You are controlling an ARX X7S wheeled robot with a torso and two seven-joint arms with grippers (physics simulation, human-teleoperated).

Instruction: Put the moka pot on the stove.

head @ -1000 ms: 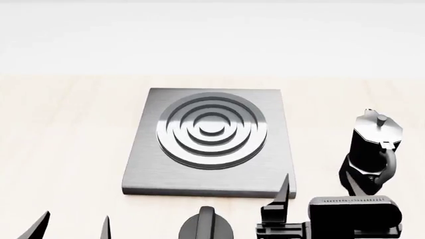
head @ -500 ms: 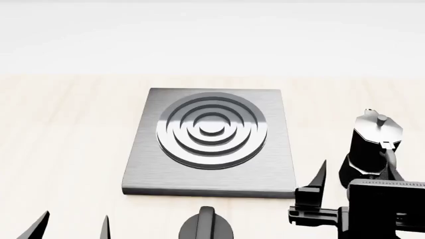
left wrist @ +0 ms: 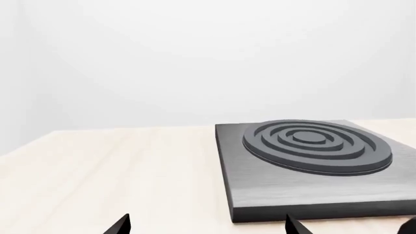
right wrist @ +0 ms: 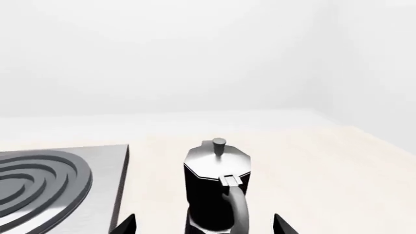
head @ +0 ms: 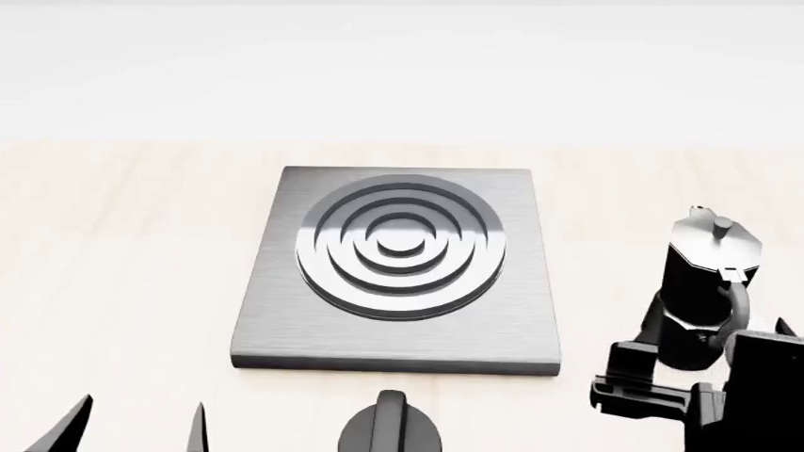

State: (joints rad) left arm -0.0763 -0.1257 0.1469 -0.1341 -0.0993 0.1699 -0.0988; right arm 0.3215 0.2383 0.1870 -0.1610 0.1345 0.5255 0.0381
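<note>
**Right arm lined up behind the pot, nothing gripped yet**

The moka pot (head: 709,282) stands upright on the wooden table (head: 126,245), off to the right of the stove (head: 282,330) and clear of its edge; burner rings bare, so the task's main step isn't done. The black knob (head: 390,428) sits in front of the stove's near edge, not involved.

Key relation: pot lies straight ahead of the right gripper (right wrist: 204,225); in the right wrist view the two finger tips show well apart w/ the pot's body centred between their line but further out, not yet between them; handle curves toward the camera, i.e. toward the tool; pot's long axis vertical, lid knob up. So approach is handle-side, fwd along the table.

In the head view the right arm's body covers the pot's base, so exact gap to the fingers can't be read there.

Left gripper (left wrist: 208,226): tips spread, holding nothing, low near the stove's front-left corner; well apart from the pot. Right arm is clearly the nearer one.

Judgement: next move needs a short fwd advance to bring the jaws either side of handle or waist, then close; risk is nudging the handle and twisting the pot.
</note>
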